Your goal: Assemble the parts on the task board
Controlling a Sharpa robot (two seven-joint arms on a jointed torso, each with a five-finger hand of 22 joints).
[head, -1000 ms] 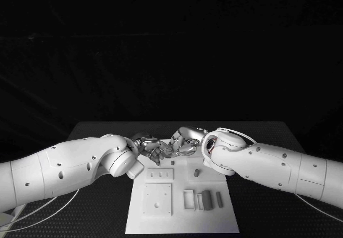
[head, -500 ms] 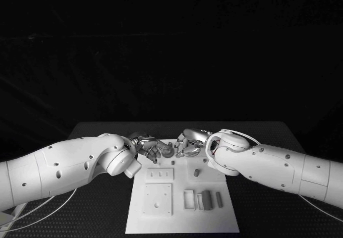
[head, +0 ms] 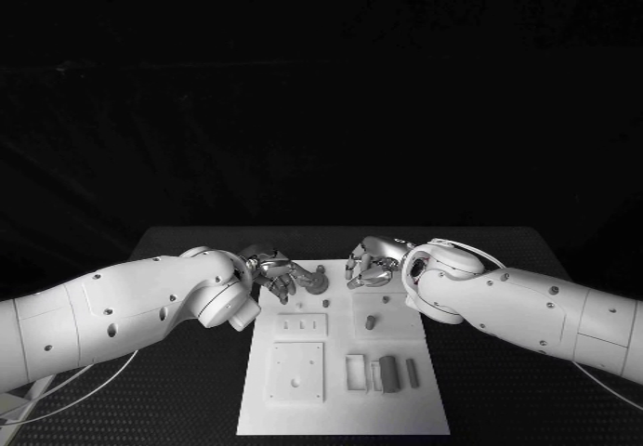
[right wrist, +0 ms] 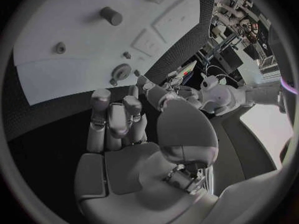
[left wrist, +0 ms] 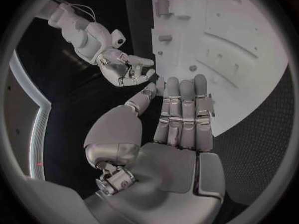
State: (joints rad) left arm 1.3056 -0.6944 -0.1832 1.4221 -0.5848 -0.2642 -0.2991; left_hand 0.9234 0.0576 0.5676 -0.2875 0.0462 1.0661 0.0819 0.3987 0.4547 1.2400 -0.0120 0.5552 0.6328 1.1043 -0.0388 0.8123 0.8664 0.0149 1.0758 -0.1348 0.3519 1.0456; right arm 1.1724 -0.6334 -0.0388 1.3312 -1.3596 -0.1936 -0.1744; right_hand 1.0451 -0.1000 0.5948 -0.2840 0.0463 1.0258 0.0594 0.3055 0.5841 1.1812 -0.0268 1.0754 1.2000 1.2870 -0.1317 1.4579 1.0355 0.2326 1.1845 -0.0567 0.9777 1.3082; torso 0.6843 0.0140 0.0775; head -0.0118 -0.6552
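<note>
The white task board (head: 343, 409) lies flat at the lower centre of the head view. A short grey peg (head: 369, 322) stands upright near its middle. Lower right, grey bars (head: 388, 373) stand side by side. A round gear-like part (head: 319, 277) sits at the board's upper left edge.

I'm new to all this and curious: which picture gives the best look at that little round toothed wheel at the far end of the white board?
The right wrist view: the gear shows its teeth just beyond the right robot hand. The head view shows a small grey part; the left wrist view leaves it indistinct.
</note>
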